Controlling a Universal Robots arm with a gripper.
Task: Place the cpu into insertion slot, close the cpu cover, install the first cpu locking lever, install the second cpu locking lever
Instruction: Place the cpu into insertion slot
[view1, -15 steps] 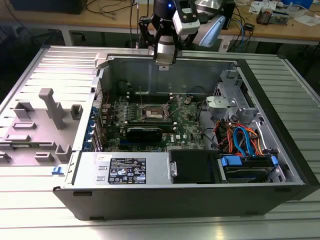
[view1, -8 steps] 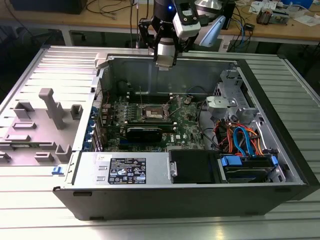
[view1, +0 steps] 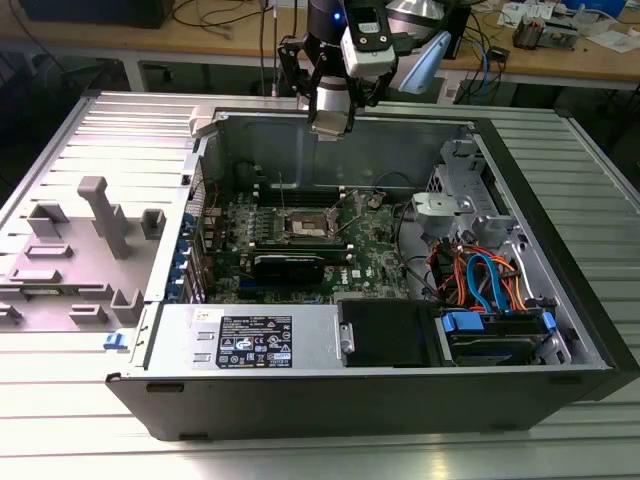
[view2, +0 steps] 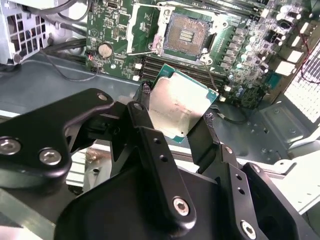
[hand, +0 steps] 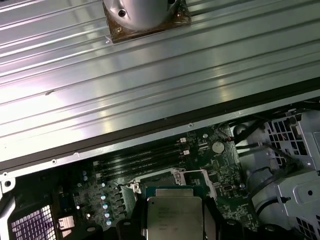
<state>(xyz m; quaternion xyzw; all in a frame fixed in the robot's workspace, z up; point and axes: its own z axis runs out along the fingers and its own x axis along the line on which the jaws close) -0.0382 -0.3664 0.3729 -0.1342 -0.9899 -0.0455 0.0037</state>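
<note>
My gripper (view1: 330, 122) hangs above the back wall of the open computer case, shut on the cpu (view2: 180, 107), a flat square chip with a silver-grey top and green edge. In the second wrist view the black fingers (view2: 146, 91) clamp the chip on two opposite sides. The cpu (hand: 175, 217) is held high over the motherboard. Below it lies the insertion slot (view2: 187, 34), its tan-gold contact field bare inside a dark frame, seen also in the exterior view (view1: 310, 226). The cpu cover (view2: 144, 27) is swung open beside the slot.
A black graphics card (view1: 288, 265) lies just in front of the slot, with memory slots (view2: 165, 70) alongside. The power supply (view1: 255, 340), a drive cage (view1: 470, 185) and orange and blue cables (view1: 480, 280) crowd the case. Grey fixtures (view1: 105, 215) stand on the ribbed table.
</note>
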